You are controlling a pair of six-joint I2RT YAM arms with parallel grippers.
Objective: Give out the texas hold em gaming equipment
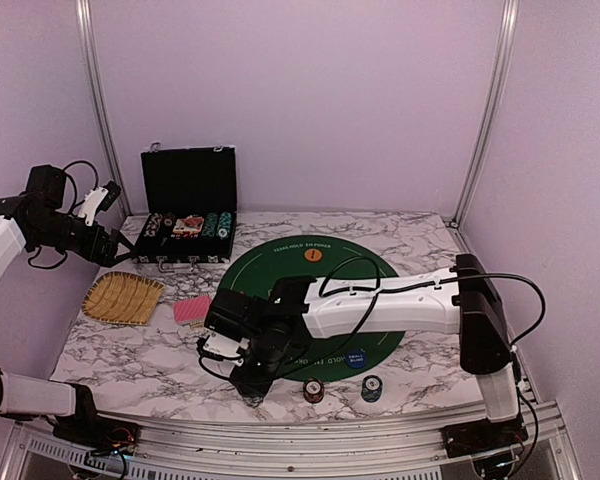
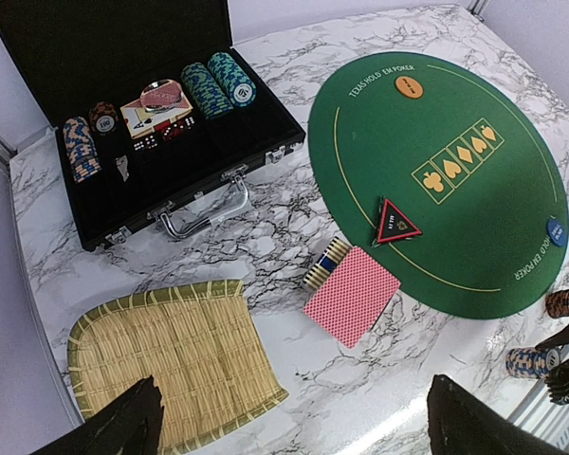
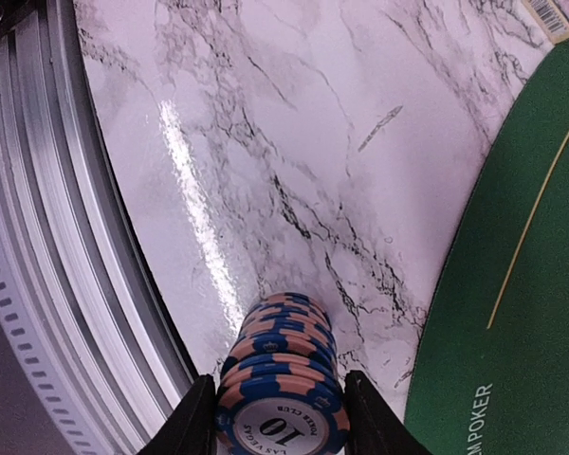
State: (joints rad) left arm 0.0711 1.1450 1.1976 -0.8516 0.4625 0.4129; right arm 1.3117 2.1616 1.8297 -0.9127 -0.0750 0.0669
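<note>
Gripper on the right arm (image 3: 280, 417) clamps a pink-and-blue poker chip stack (image 3: 283, 365), its top chip marked "10" and "Las Vegas Poker Club". The stack seemingly stands on the marble tabletop (image 3: 266, 142) just beside the green mat (image 3: 522, 284), which reads "POKER". This is probably the placing step; next the gripper must release and lift straight off. Left gripper (image 2: 299, 422) hangs open above the straw tray (image 2: 171, 351).

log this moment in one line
right gripper: shut on blue-pink chip stack | left gripper: open, empty | triangle: on green mat
</note>
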